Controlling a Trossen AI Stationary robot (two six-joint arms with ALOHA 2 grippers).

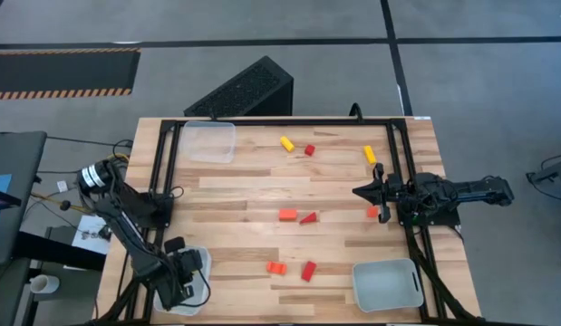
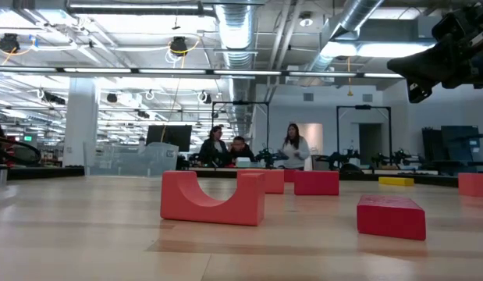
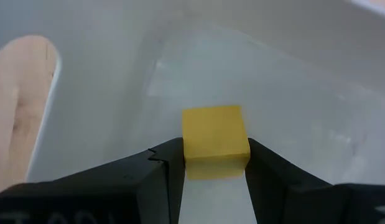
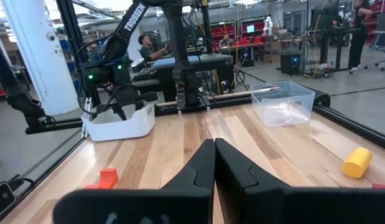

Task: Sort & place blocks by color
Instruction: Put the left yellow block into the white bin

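Left gripper [image 3: 216, 165]: fingers [image 3: 164, 171] part-closed, pinching yellow block [image 3: 215, 140], inside white tray [image 1: 200, 272] at tabletop's [image 1: 262, 195] near-left corner. Right gripper [image 4: 214, 152]: fingers pressed together, empty, hovering at right edge

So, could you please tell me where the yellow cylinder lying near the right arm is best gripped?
Probably across its middle, from straight above. The yellow cylinder lies on its side, long and narrow, so closing across its narrow width should hold better than grabbing its ends.
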